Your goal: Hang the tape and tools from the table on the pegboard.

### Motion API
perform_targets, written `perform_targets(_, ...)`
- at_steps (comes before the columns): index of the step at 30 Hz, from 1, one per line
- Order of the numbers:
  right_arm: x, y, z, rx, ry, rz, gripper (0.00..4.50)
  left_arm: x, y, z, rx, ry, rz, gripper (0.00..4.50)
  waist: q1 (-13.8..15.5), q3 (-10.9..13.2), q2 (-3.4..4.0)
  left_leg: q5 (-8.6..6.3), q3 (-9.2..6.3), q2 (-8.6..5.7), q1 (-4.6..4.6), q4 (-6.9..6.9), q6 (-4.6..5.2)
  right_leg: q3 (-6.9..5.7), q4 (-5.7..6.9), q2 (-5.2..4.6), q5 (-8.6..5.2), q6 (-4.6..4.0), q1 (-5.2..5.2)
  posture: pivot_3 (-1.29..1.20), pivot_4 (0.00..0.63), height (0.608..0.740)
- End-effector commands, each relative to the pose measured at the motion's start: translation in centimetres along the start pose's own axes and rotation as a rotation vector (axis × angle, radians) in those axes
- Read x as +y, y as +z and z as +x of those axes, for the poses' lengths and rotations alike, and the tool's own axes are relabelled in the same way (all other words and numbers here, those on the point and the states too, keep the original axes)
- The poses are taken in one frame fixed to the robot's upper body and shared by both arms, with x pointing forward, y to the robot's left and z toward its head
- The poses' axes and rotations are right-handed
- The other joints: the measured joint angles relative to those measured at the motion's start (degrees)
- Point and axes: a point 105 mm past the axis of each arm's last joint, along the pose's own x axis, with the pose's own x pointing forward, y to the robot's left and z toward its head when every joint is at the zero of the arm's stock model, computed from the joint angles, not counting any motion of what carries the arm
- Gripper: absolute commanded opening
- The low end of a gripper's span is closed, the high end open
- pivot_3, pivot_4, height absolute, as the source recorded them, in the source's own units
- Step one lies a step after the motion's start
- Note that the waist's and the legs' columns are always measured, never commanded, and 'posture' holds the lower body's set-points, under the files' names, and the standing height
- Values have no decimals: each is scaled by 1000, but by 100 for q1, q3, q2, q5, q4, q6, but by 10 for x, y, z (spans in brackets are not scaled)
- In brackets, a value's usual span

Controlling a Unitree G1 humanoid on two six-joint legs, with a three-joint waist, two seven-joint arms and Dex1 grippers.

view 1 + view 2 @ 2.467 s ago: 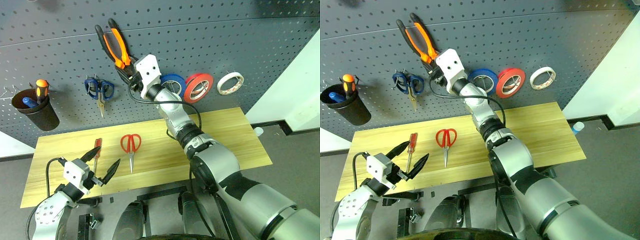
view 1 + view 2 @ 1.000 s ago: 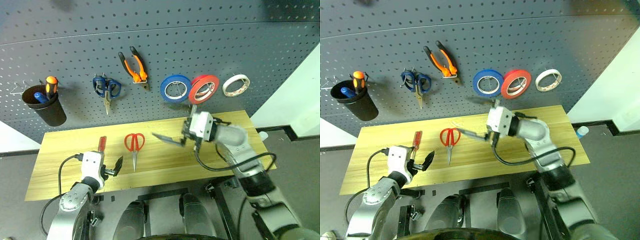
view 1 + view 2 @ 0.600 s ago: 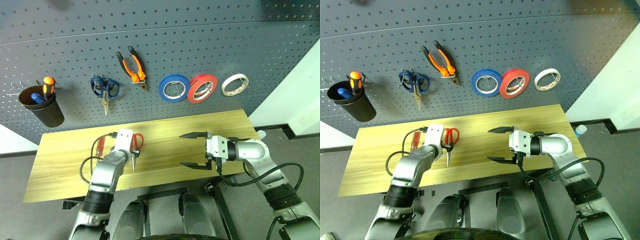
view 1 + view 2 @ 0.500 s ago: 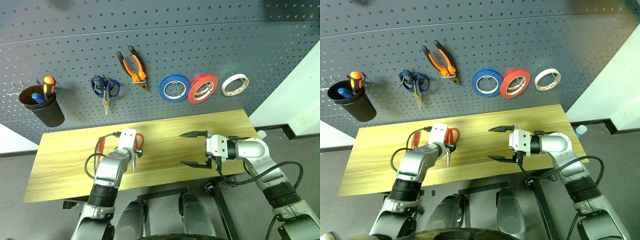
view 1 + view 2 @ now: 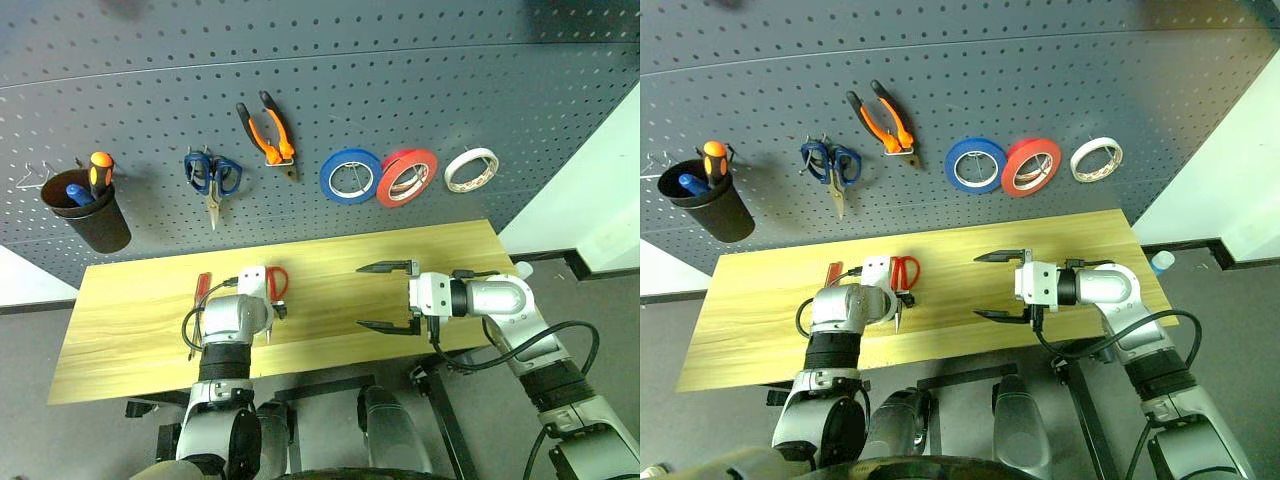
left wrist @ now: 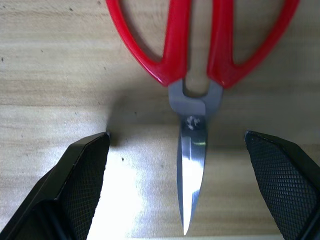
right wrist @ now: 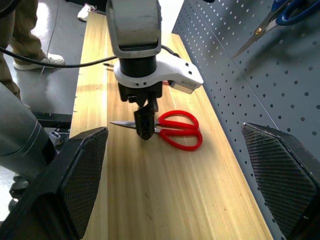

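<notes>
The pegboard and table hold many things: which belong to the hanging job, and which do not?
Job: red-handled scissors and red-handled screwdriver on the table; pliers and whitish tape on the pegboard.

Not job: blue scissors, blue roll, red roll, black cup.

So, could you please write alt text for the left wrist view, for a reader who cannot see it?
Red-handled scissors lie flat on the light wooden table, closed, their blade tip pointing toward the camera. The open left gripper is over them, one black finger on each side of the blade, touching nothing.
</notes>
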Motion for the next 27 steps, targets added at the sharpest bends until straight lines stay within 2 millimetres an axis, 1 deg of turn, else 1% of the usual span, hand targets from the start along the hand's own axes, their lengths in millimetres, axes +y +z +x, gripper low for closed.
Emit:
perform_targets(1,-5,3,-6,3,-32,-33,4500,-1,12,1,-38,-20,-24,3944,1,0,0,0,0,0,1,0,-3,0,0,0,0,0,0,-27,133,740)
perform_targets(2,-4,2,-6,5,-33,-33,4500,-1,14,2,-44,-24,-28,3707,0,0,0,1,0,0,0,0,-5,0,0,0,1,0,1,-31,130,740)
perform_targets(3,-4,2,-6,7,-34,-35,4500,-2,15,3,-43,-28,-31,3308,3,-1,-1,1,0,0,1,0,-6,0,0,0,1,0,1,-31,130,740)
perform_targets(8,-8,4,-7,6,-53,-47,4500,-4,15,5,-36,-43,-51,1610,0,-2,-2,2,0,0,1,1,-14,1,0,0,5,-5,2,-38,126,740)
perform_targets(10,-9,4,-7,6,-55,-49,4500,-4,16,6,-33,-41,-53,1051,2,-3,-3,3,0,0,1,1,-16,1,0,0,6,-6,2,-37,124,740)
perform_targets(16,-11,4,-5,4,-62,-53,4500,-4,18,4,-42,-55,-49,1040,0,-6,-7,3,0,0,6,2,-19,1,0,0,6,-5,8,-33,121,740)
perform_targets(18,-12,5,-4,-14,-80,-31,4500,-5,30,-5,-141,-103,-3,1040,-13,-7,-8,4,0,0,6,3,-20,1,0,0,7,-6,8,-39,116,740)
perform_targets(20,-15,8,-3,-46,-120,-13,4500,-3,36,-20,-242,-171,32,1040,-29,-7,-9,4,1,1,7,1,-25,1,1,0,14,-17,8,-44,113,740)
perform_targets(21,-16,9,-3,-63,-135,9,4500,0,39,-31,-319,-221,58,1040,-31,-8,-8,6,1,2,6,-1,-38,2,2,0,15,-18,4,-44,113,740)
perform_targets(22,-16,10,-2,-80,-143,28,4500,4,39,-41,-386,-253,89,1040,-33,-8,-9,8,1,3,6,-2,-46,3,2,0,15,-19,3,-44,113,740)
perform_targets(25,-19,16,-1,-144,-178,98,4500,29,27,-64,-504,-271,198,1040,-30,-12,-5,9,3,5,6,-3,-53,7,3,0,16,-20,-1,-42,114,740)
perform_targets(27,-21,24,1,-196,-180,151,4500,53,16,-79,-590,-262,283,1040,-29,-17,-6,10,5,5,7,-2,-57,9,6,0,17,-24,-2,-36,112,740)
